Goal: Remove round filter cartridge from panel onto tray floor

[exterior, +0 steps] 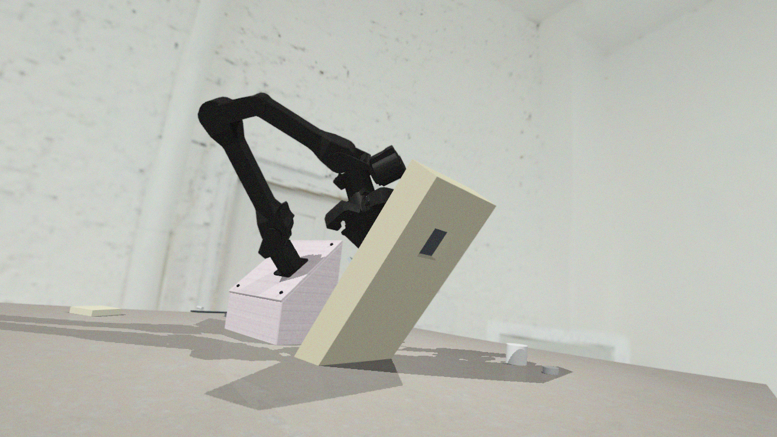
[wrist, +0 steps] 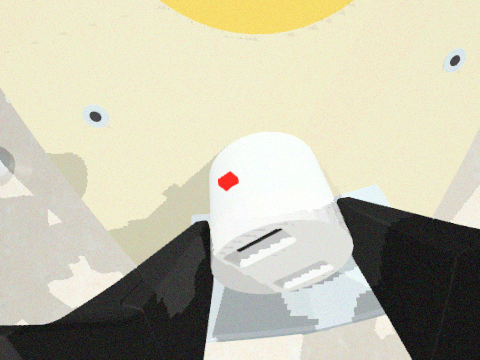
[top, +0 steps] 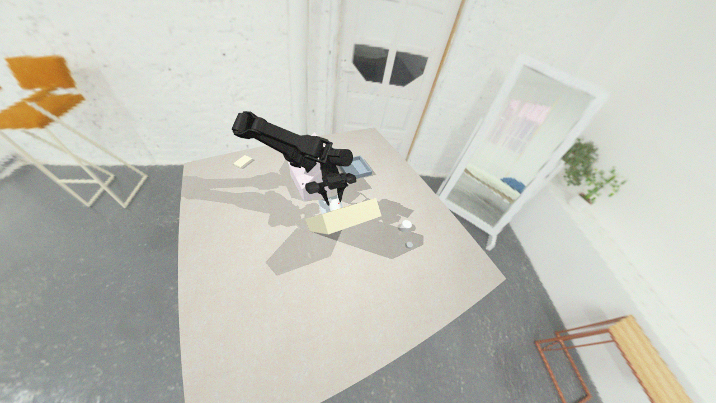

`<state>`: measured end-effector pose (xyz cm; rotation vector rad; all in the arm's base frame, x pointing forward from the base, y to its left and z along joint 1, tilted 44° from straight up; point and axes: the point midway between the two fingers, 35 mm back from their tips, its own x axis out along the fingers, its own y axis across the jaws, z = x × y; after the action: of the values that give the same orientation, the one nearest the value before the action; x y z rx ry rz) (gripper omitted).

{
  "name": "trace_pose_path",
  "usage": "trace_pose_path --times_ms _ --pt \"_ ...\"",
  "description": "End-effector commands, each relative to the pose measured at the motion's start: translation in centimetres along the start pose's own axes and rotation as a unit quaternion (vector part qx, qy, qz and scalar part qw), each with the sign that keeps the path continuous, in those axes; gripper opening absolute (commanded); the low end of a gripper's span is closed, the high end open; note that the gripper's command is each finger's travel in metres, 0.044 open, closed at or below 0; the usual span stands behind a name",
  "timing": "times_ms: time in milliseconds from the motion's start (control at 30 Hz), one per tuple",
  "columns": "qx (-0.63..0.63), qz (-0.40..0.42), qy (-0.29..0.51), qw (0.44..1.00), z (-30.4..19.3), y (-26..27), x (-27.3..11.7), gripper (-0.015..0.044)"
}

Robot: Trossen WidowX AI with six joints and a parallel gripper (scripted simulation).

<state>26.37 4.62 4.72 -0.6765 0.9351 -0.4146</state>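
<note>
The white round cartridge [top: 335, 204] [wrist: 270, 175], with a red mark on its side and two slots in its end face, is out of the panel's bore. It lies against the lower face of the tilted cream service panel [top: 353, 216] [exterior: 374, 287] [wrist: 150, 65], at a pale blue ledge [wrist: 250, 315]. My gripper [top: 334, 202] [wrist: 273, 221] is shut on the cartridge, one finger on each side near the slotted end. Its fingertips are hidden behind the panel in the exterior view. The blue-grey tray [top: 357, 167] stands behind the arm, with no cartridge visible in it.
The panel's yellow ring [wrist: 257, 17] is above the cartridge. The pink arm base [top: 302, 186] [exterior: 306, 309] is close behind the panel. A white cylinder [top: 406, 225] [exterior: 516, 354] and a small disc [top: 409, 244] [exterior: 550, 370] stand right of it. A cream block [top: 243, 161] [exterior: 94, 311] lies far left.
</note>
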Motion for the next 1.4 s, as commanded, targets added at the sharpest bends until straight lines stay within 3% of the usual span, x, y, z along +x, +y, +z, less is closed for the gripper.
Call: trace_pose_path --times_ms 0,267,867,1367 --pt "0.004 0.001 -0.002 1.0 1.1 0.0 -0.5 0.0" --pt "0.004 0.003 -0.002 1.0 2.3 0.2 -1.6 0.0" --pt "0.003 0.003 -0.001 1.0 2.9 0.1 -10.1 0.0" --pt "0.005 0.004 -0.001 1.0 3.1 6.3 -9.4 0.0"
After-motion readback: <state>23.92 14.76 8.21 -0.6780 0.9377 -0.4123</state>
